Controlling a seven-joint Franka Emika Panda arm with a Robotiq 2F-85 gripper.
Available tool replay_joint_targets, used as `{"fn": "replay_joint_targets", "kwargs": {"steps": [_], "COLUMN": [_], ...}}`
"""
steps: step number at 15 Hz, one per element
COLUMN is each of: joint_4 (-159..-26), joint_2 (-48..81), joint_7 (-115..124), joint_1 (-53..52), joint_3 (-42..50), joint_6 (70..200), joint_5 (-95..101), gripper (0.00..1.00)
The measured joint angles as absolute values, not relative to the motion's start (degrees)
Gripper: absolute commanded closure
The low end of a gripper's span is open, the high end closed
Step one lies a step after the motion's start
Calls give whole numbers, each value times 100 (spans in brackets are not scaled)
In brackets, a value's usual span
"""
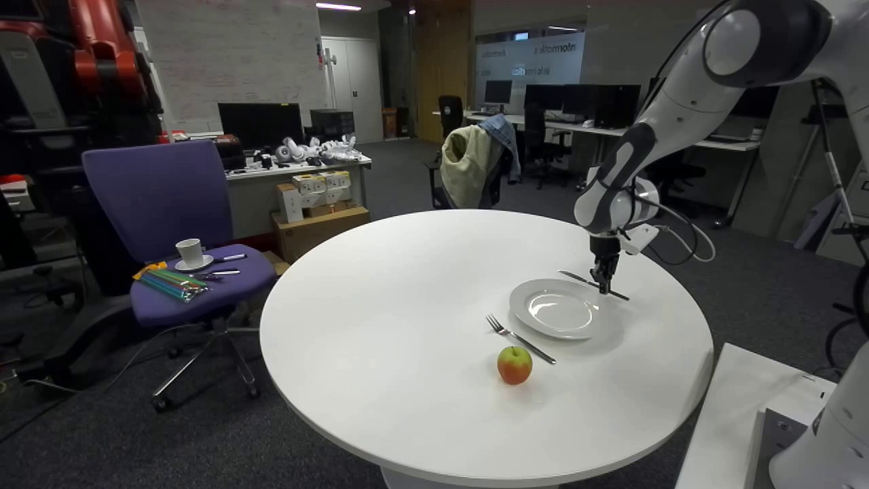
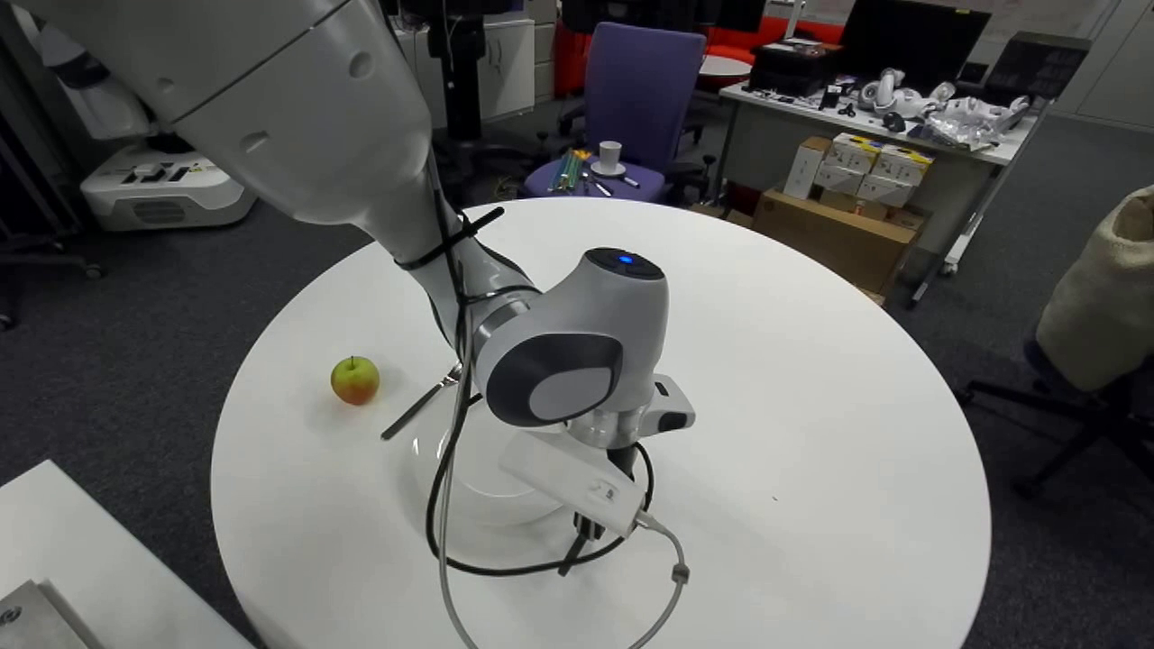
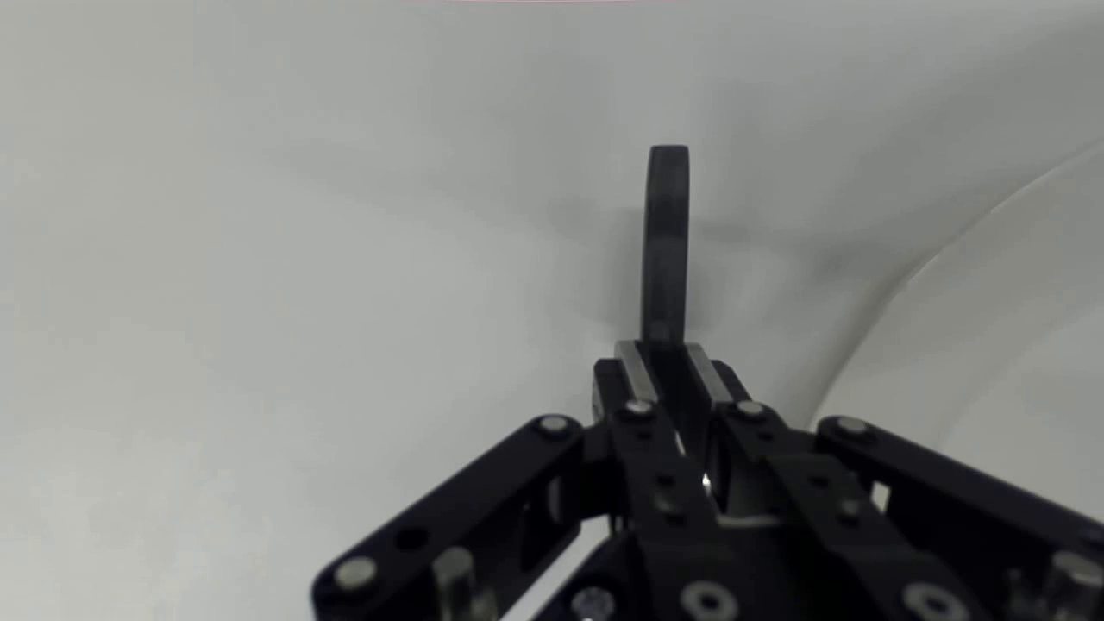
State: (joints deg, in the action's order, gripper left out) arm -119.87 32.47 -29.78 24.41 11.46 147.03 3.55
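A round white desk (image 1: 380, 292) stands on dark grey carpet (image 1: 204, 448), near a purple fabric swivel chair (image 1: 159, 197). Beyond are a large, faintly scribbled whiteboard (image 1: 231, 54), white double doors (image 1: 363, 85) and a frosted glass panel (image 1: 529, 61); a white strip light (image 1: 338, 7) glows overhead.

A plate (image 1: 557, 310), fork (image 1: 523, 341) and apple (image 1: 514, 366) rest on the round table (image 1: 380, 305); whether the knife (image 3: 666, 246) does is unclear.
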Motion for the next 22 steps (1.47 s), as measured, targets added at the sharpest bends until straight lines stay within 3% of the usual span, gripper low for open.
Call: {"fn": "replay_joint_targets", "kwargs": {"steps": [22], "joint_4": [-11955], "joint_2": [3384], "joint_7": [-3311], "joint_1": [2699], "joint_3": [748], "joint_6": [14938], "joint_5": [350], "gripper": [97]}}
